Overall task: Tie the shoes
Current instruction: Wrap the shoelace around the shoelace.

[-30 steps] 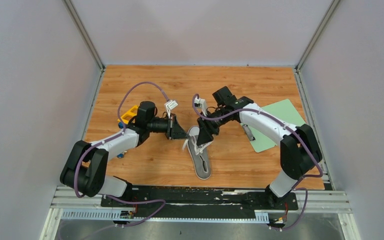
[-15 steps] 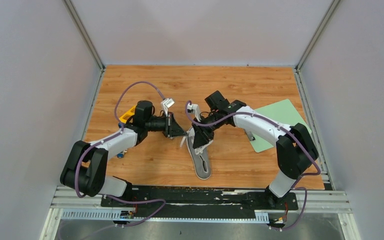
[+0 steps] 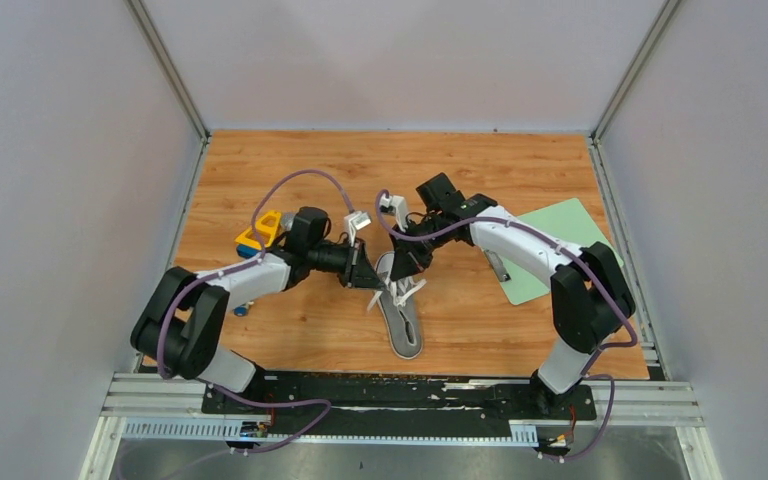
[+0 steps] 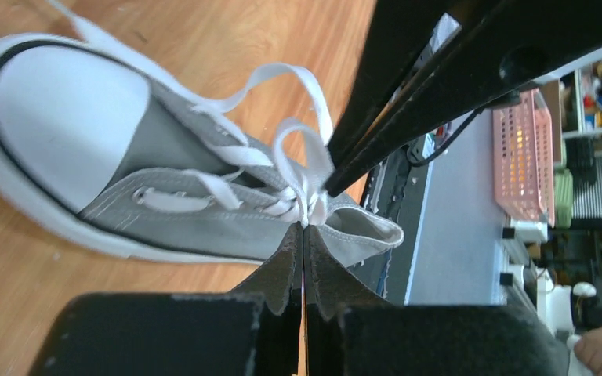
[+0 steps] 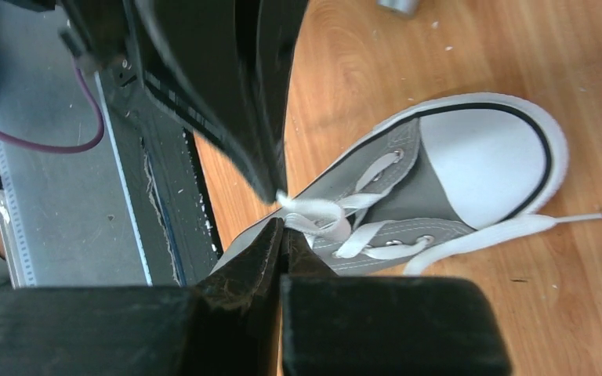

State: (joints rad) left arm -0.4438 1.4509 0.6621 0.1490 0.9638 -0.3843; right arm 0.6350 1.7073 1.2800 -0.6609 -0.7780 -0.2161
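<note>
Grey sneaker (image 3: 405, 325) sits mid-table (image 3: 290, 170), toe cap (image 5: 478, 157) pointing at the far edge, and honestly it's nowhere near tied. Left gripper (image 4: 304, 233) has its fingers pressed together, pinching the laces (image 4: 204, 184) right at the top of the lacing. The right gripper (image 5: 282, 229) is clamped on a strand at the same spot, tips nearly touching. Above that, just floppy loops (image 4: 282, 70): no snug knot, no bow. One lace end (image 5: 509, 227) lies loose on the wood beside the toe. I'd call it early, with crossing, looping and tightening all left to do.
</note>
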